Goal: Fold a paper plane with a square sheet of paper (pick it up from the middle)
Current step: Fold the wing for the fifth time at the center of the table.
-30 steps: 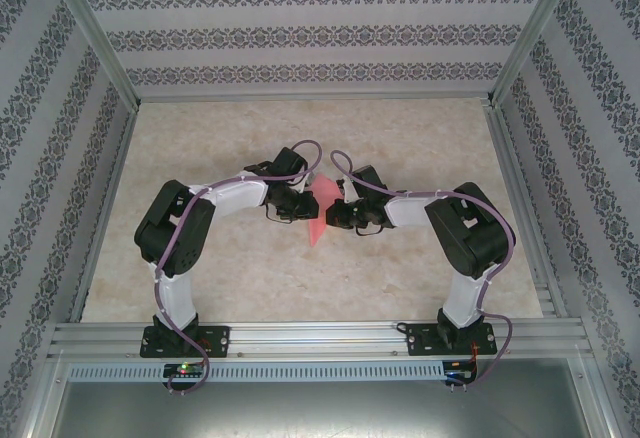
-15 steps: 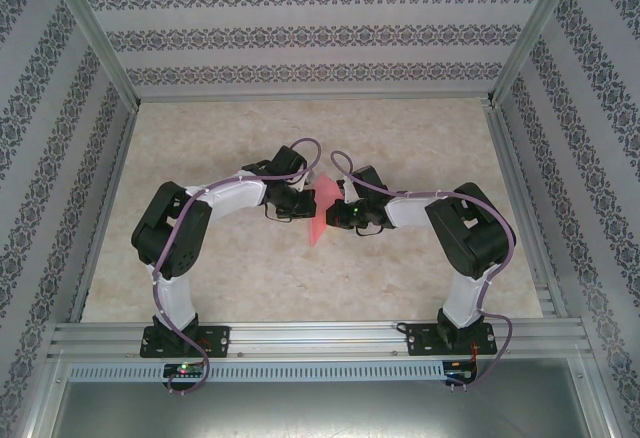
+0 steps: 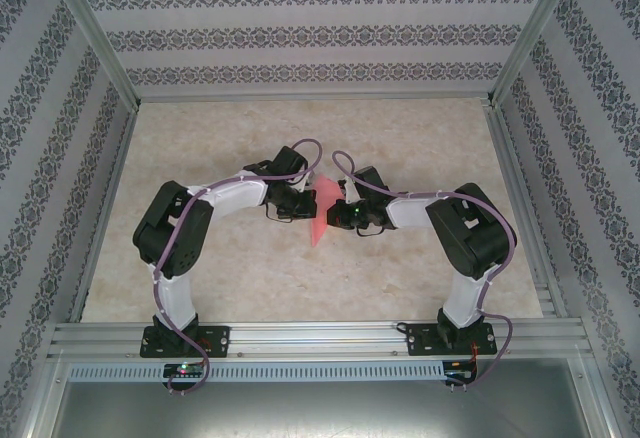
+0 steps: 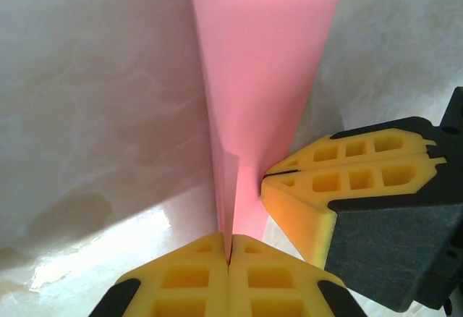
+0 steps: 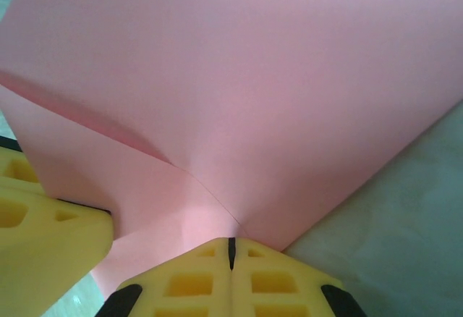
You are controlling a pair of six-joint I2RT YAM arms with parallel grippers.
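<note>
Arms (image 3: pixel 172 236) stood bolted at the near edge of the table (image 3: pixel 200 288), one on each side. Both bent in toward the middle.

There the left gripper (image 3: pixel 297 204) and the right gripper (image 3: pixel 338 215) met almost nose to nose. The square sheet of paper (image 3: pixel 318 223) hung between them, up off the table and not lying flat.

In the left wrist view, the left gripper's yellow fingers (image 4: pixel 202 277) were pressed tight together on the bottom of the pink sheet. The sheet rose from them like a tall, thin wedge. The right gripper came in from the side, just beside them, and it pinched the paper too. In the right wrist view, its own fingers (image 5: pixel 188 284) were squeezed shut on the sheet. A soft bend ran across the paper from that pinch.

So the picking up looked done, and a first fold looked begun. The bend did not look like a sharp crease. No pointed nose and no wing flaps showed, so most of the paper plane was probably left to make.

Past the grippers lay bare table, and behind it stood the patterned walls (image 3: pixel 320 33).
</note>
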